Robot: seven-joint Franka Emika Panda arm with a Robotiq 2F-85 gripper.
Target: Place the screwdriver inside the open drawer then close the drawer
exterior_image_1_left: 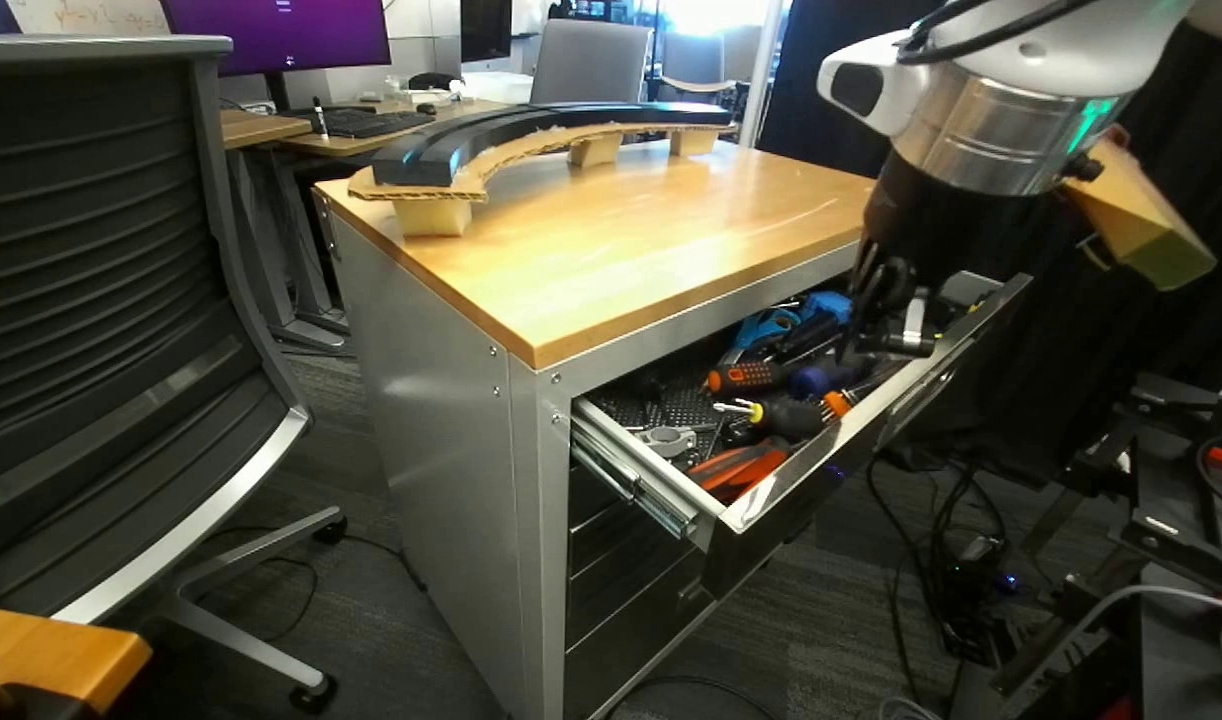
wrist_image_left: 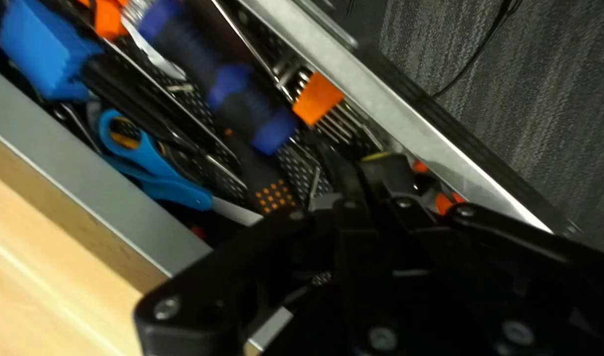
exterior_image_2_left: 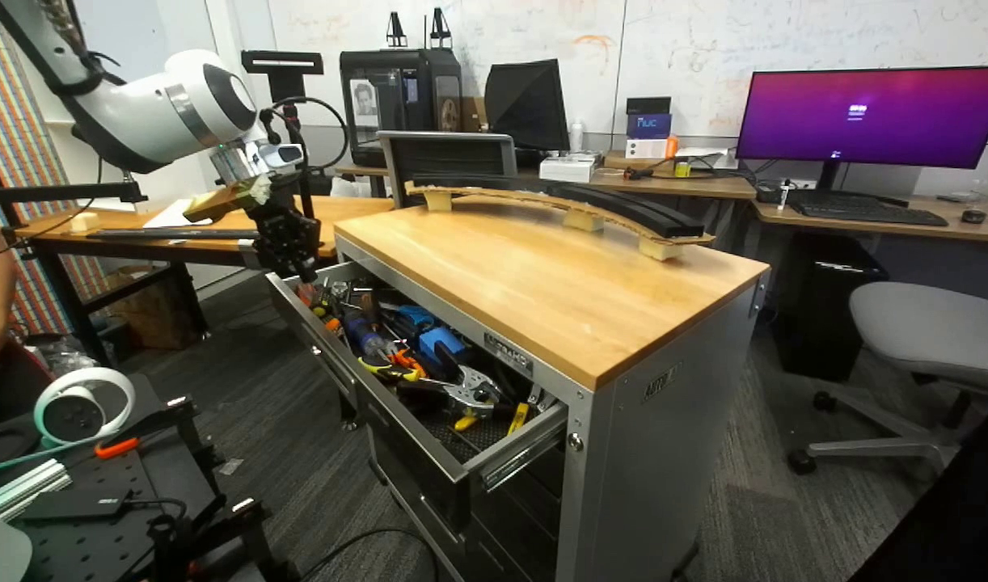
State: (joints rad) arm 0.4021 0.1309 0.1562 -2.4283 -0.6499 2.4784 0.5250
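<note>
The drawer was drawn out from beneath the worktop and was crowded with tools. The gripper was held above it, and in the wrist view the jaws were set close together; whether they were fully closed, or closed on anything, could not be told. The screwdriver could not be picked out for certain, so whether it was gripped or lay among the tools could not be told either. In the wrist view, blue scissors were seen toward the worktop side, an orange holder near the drawer front, and a blue-ringed handle between them. Along the worktop's far side, a curved black track was propped on cardboard and pale blocks.
</note>
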